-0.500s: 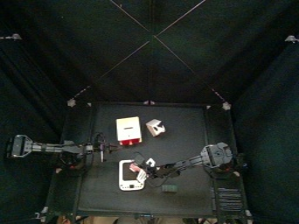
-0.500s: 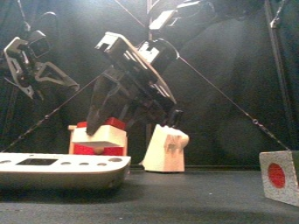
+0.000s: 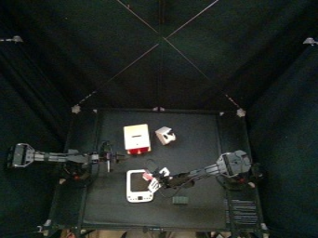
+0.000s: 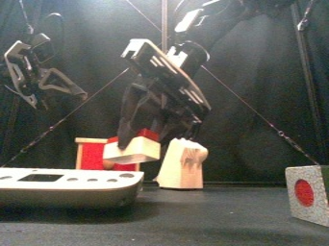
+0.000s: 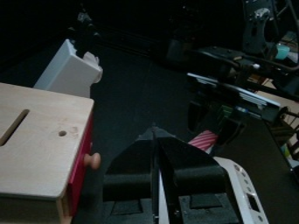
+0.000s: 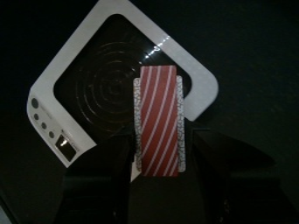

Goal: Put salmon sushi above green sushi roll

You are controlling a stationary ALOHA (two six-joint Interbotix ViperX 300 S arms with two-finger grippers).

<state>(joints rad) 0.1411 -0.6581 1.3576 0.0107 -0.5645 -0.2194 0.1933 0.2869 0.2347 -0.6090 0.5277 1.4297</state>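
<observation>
The salmon sushi, a small white piece with a red-striped top, hangs in my right gripper, which is shut on it. In the front view the salmon sushi is off the table, above the right end of the white tray. The green sushi roll is a small dark block near the table's front edge, right of the tray and apart from the gripper. My left gripper is shut and holds nothing. It hovers at the table's left.
A red-and-white box and a pale, slanted knife block stand behind the tray. A small block with a pale face and a red centre sits at the front right in the front view.
My right gripper has shifted a little to the right with the salmon sushi in it. The left arm has not moved.
</observation>
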